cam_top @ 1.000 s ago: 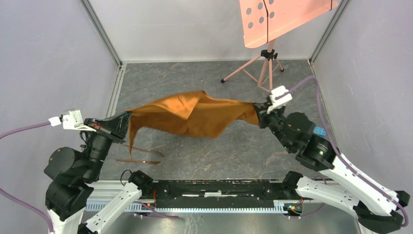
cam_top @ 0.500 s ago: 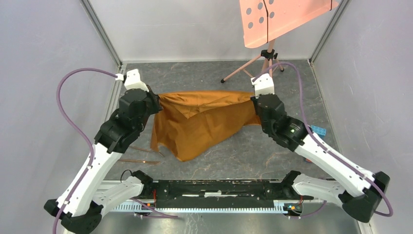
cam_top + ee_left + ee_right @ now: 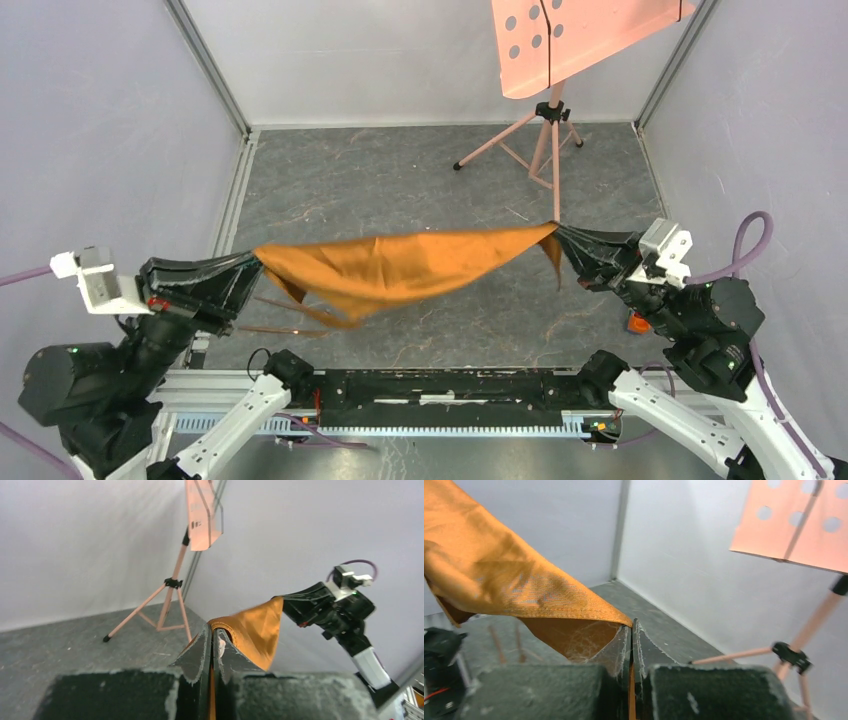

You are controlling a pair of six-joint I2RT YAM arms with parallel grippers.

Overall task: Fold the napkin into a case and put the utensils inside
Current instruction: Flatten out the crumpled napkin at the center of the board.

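Grey marbled floor [image 3: 400, 180]; pale walls [image 3: 100, 120]

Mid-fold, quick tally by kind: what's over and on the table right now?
Orange-brown cloth napkin: 1
Slender copper-brown metal utensils: 2 showing, maybe more hidden
Salmon-pink perforated panel on tripod: 1
Small red-orange item beside right arm: 1
Grippers, left gripper and right gripper, shut on napkin: 2
Total: 7

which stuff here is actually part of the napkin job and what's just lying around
Part of the job:
napkin, stretched in the air between left gripper and right gripper
utensils on the table beneath it

Just lying about:
pink perforated panel on its tripod
small red-orange object on the table
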